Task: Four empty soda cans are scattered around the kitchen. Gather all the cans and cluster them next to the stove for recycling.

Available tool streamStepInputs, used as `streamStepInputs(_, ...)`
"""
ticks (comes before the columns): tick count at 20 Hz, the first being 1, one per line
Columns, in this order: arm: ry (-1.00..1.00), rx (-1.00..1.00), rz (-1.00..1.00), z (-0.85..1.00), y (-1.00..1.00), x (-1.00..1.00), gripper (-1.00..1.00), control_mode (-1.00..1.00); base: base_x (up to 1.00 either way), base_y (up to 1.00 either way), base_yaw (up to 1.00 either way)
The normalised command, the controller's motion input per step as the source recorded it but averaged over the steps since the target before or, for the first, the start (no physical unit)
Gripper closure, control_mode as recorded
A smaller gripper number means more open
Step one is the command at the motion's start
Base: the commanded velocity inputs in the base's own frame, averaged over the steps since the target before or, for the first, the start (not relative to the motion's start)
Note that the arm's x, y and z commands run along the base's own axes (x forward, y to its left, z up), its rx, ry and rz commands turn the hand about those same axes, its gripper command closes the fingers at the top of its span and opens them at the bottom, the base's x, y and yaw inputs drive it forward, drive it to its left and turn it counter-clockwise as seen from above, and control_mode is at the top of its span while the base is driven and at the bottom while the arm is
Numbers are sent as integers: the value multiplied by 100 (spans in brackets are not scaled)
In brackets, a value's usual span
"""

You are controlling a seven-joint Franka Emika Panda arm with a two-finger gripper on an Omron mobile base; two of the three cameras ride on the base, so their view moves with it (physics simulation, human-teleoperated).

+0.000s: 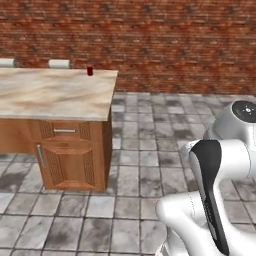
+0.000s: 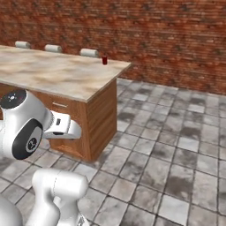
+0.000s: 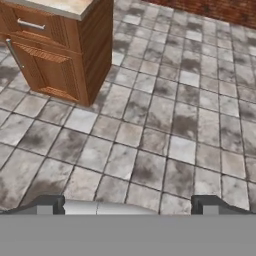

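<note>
The white arm [image 1: 210, 190] is folded close above the base, its dark-jointed links stacked and bent back on themselves. The pincer [image 3: 128, 205] points forward and down, its two dark fingertips [image 3: 50, 204] spread fully apart with nothing between them.

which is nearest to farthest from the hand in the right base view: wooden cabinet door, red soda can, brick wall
1. Brown wooden cabinet door, just ahead of the open hand, low on the island end.
2. Small red soda can, on the beige counter's far corner.
3. Red brick wall, behind the island.
</note>
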Motion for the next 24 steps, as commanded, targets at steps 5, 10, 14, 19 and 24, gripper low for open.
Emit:
streamStepInputs(5,0,0,0,0,0,0,-100,100,66,-34,27)
streamStepInputs(10,0,0,0,0,0,0,-100,100,64,-45,23)
streamStepInputs(14,0,0,0,0,0,0,-100,100,60,-54,20)
streamStepInputs(19,0,0,0,0,0,0,-100,100,52,-57,21)
streamStepInputs(24,0,0,0,0,0,0,-100,100,54,-51,23)
